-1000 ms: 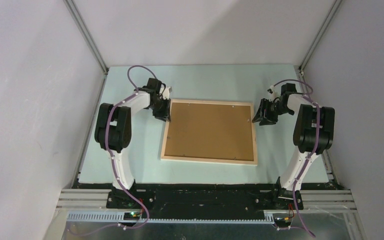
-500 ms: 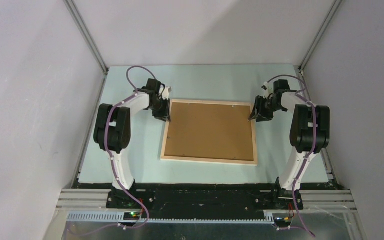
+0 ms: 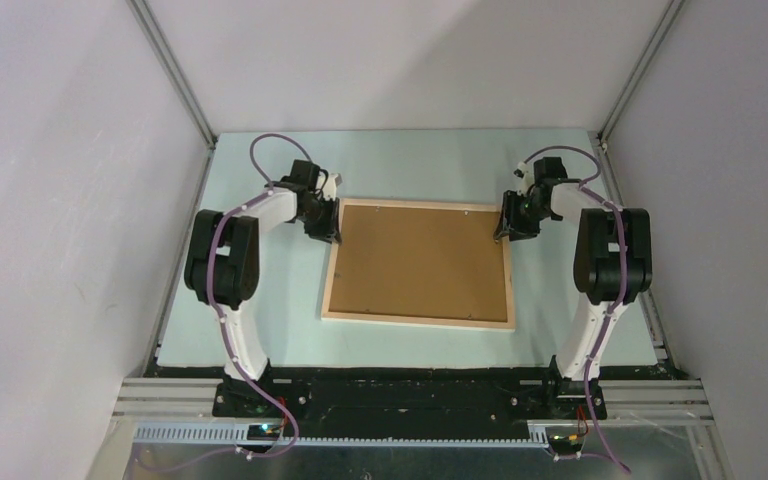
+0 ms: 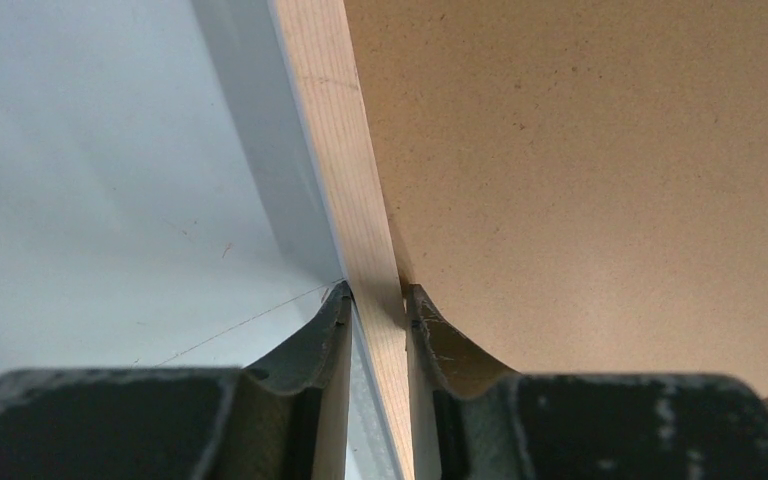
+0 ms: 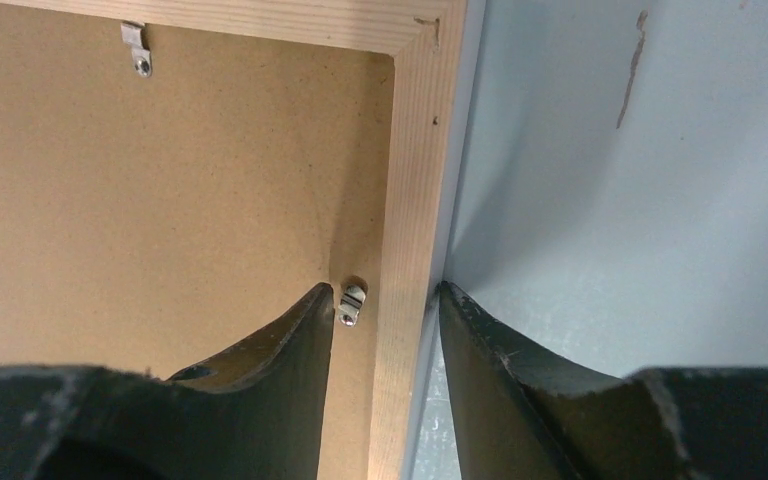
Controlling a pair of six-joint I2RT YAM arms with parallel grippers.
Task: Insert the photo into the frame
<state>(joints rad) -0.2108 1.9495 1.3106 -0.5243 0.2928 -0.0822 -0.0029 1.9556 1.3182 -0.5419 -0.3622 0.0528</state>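
The frame (image 3: 415, 321), thin pale wood rails, lies flat in the middle of the table with a brown backing board (image 3: 420, 260) filling it. The photo is hidden. My left gripper (image 3: 326, 232) is at the frame's far left corner. In the left wrist view this gripper (image 4: 375, 295) is shut on the left rail (image 4: 335, 130), one finger on each side. My right gripper (image 3: 505, 230) is at the far right corner. In the right wrist view it (image 5: 385, 295) straddles the right rail (image 5: 415, 150), open, with a gap on the inner side.
Small metal clips (image 5: 352, 302) (image 5: 137, 50) sit along the inside of the rails over the backing board (image 5: 160, 200). The pale green table (image 3: 410, 160) is walled on the left, right and back. Both arm bases stand at the near edge.
My right gripper has moved left and slightly away from me onto the frame's right rail, and its jaws have narrowed. The left gripper has kept its hold on the left rail.
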